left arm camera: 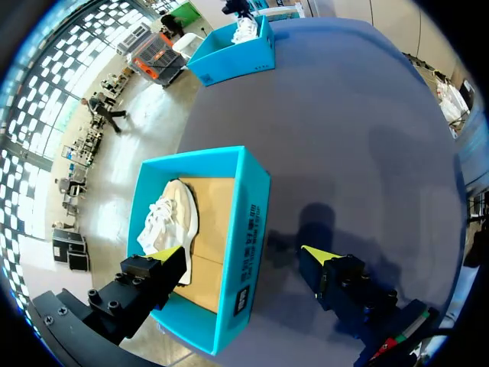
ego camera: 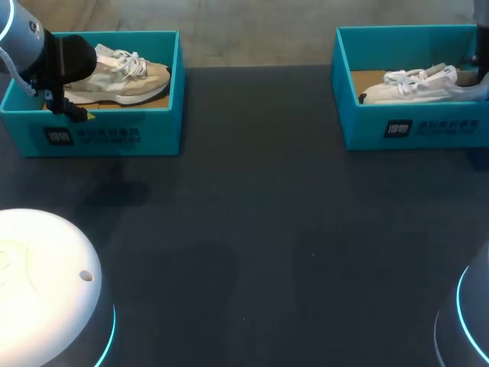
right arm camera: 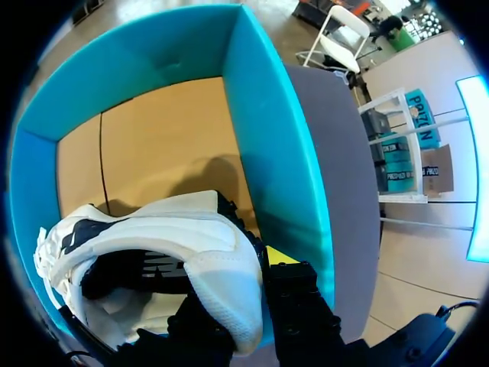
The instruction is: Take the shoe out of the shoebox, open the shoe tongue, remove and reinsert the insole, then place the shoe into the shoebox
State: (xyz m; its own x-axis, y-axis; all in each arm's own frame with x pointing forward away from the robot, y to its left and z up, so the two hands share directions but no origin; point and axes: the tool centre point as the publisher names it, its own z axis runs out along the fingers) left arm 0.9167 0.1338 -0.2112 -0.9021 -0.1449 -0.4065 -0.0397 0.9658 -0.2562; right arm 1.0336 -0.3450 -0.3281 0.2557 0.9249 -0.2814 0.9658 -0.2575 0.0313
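A beige shoe [ego camera: 126, 76] lies in the left teal shoebox [ego camera: 114, 138]. My left gripper [ego camera: 72, 111] hangs open over that box's near-left corner. In the left wrist view the left gripper [left arm camera: 243, 256] straddles the box's front wall [left arm camera: 248, 229], one finger inside near the beige shoe [left arm camera: 172, 218], the other outside. A white shoe [ego camera: 416, 84] lies in the right teal shoebox [ego camera: 412, 126]. My right gripper [ego camera: 481, 76] is at its heel end. In the right wrist view the right gripper [right arm camera: 244, 267] is shut on the white shoe's [right arm camera: 176, 237] heel collar, inside the box [right arm camera: 267, 130].
The dark table [ego camera: 267, 229] stretches between the two boxes. My arms' round bases sit at the near left [ego camera: 46, 283] and near right [ego camera: 474, 321]. Both boxes stand along the far edge, with brown cardboard floors.
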